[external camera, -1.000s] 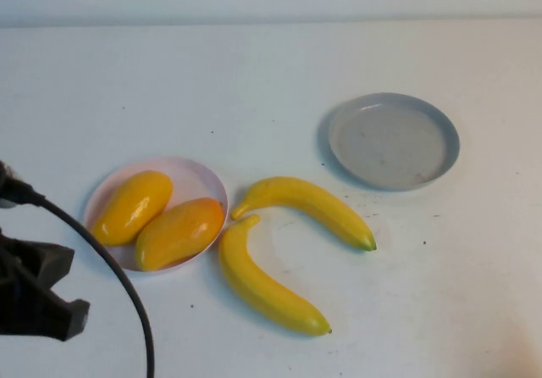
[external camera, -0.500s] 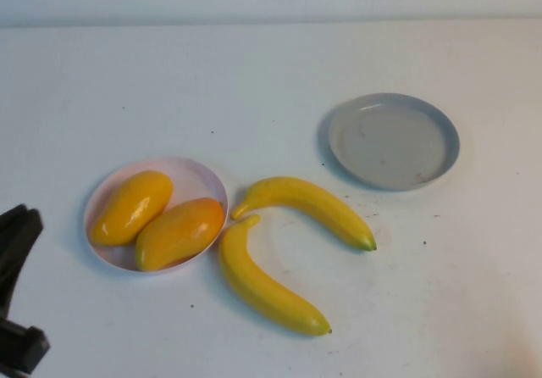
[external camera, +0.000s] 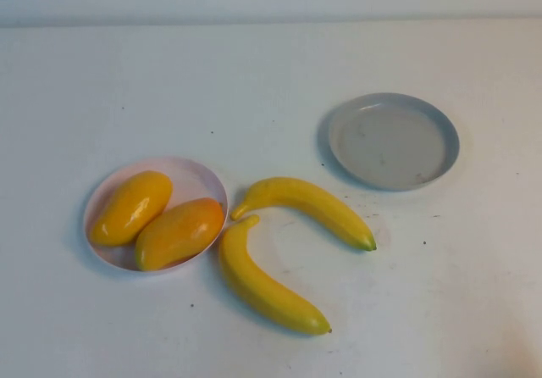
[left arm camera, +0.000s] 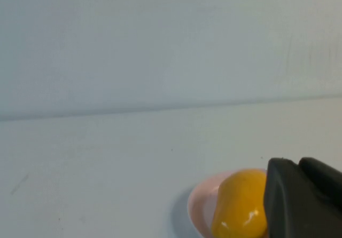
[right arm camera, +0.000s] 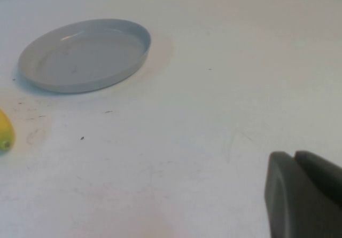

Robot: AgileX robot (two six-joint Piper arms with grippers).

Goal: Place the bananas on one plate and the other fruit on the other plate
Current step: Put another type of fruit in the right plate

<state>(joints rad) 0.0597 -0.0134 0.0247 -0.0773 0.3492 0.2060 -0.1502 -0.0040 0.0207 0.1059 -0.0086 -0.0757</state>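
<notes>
Two long curved yellow bananas with greenish tips lie bare on the white worktop (external camera: 271,73): upper banana (external camera: 306,207) arches toward the grey-blue plate (external camera: 394,141), lower banana (external camera: 267,283) runs down beside the pink plate (external camera: 196,179), stem ends close together, maybe just touching. Two plump mangoes sit side by side on the pink plate, yellow mango (external camera: 131,207) and yellow-orange mango (external camera: 179,232) with a reddish blush. So two plates, two bananas, two mangoes. The grey-blue plate has small dark specks and a raised rim, well apart from the pink one.

Left gripper (left arm camera: 304,195) shows only in its wrist view, near the pink plate, fingers together. Right gripper (right arm camera: 304,192) sits over bare worktop near the grey-blue plate, fingers together too. A second ago the left arm filled the near-left corner of the high view, now it's gone from there
</notes>
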